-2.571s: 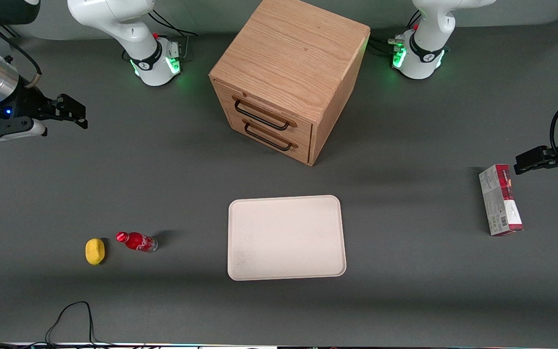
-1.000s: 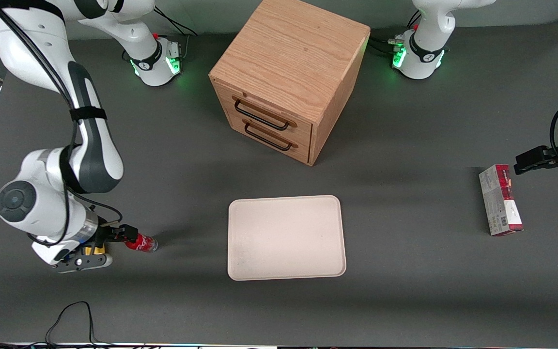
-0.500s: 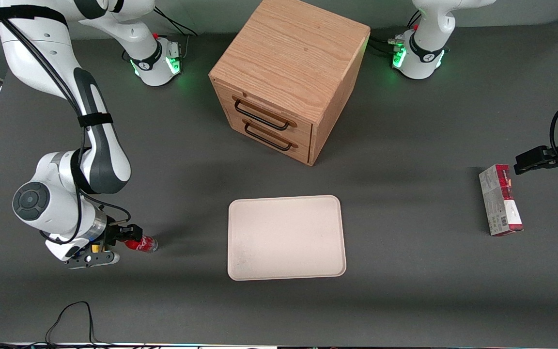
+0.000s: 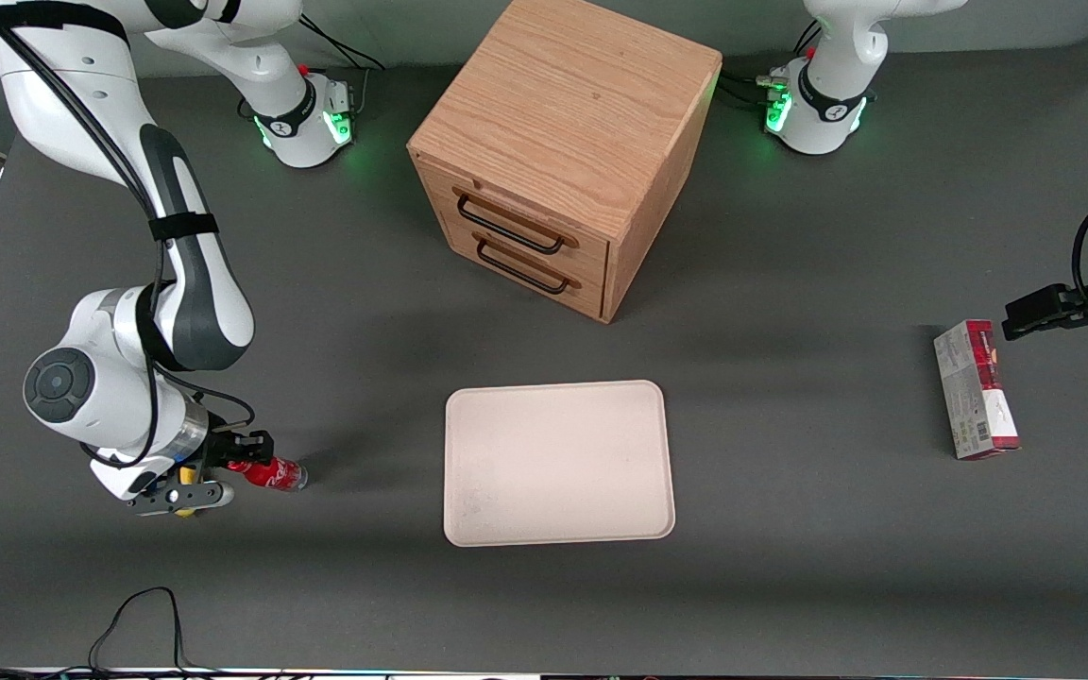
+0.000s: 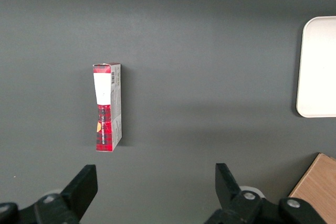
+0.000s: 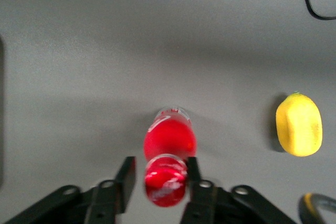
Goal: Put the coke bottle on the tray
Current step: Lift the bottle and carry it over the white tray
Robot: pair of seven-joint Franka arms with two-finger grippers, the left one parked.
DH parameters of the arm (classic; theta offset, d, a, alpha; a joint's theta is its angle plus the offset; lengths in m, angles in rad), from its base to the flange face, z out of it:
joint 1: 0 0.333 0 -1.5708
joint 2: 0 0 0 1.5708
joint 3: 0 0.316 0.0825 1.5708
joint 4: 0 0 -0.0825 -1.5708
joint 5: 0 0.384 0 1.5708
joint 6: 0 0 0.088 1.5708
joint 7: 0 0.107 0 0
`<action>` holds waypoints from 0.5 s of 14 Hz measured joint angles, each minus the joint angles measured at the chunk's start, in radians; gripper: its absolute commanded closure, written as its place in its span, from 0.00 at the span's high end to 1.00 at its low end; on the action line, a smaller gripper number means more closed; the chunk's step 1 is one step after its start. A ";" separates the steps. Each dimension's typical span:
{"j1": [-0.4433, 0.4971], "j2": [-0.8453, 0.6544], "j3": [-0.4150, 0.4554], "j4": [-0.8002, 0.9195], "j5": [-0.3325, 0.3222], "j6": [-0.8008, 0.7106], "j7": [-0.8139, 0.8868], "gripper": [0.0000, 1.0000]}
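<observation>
Coke bottle [image 4: 272, 472] stands upright on the dark grey counter [image 4: 790, 586], toward the working arm's end, well apart from the tray [image 4: 558, 463]. In the front view it looks tilted only because of the camera angle; the wrist view looks straight down on its cap. Body is glossy red with white script lettering, red screw cap [image 6: 165, 174], clear base just visible at the counter.

Claw [image 6: 160, 182] is down at the bottle's neck, one black finger [image 6: 126, 179] on each side of the cap. The fingers [image 4: 251, 444] sit close against the cap with only a slight gap on one side. The claw has not clenched on it yet and is only bracketing it.

Yellow lemon [image 6: 298, 124] lies on the counter just beside the bottle, not touching; in the front view it is mostly hidden under the wrist.

Tray: cream-white, rectangular, rounded corners, low rim, lying flat in front of the wooden drawer cabinet [image 4: 563, 151].

Red-and-grey carton [image 4: 976, 389] lies flat toward the parked arm's end.
</observation>
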 measured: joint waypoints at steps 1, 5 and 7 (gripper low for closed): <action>0.000 0.000 0.000 0.000 0.001 0.000 0.000 0.00; 0.002 -0.003 0.001 0.009 0.001 -0.003 0.000 0.00; 0.010 -0.006 0.004 0.072 0.001 -0.072 0.000 0.00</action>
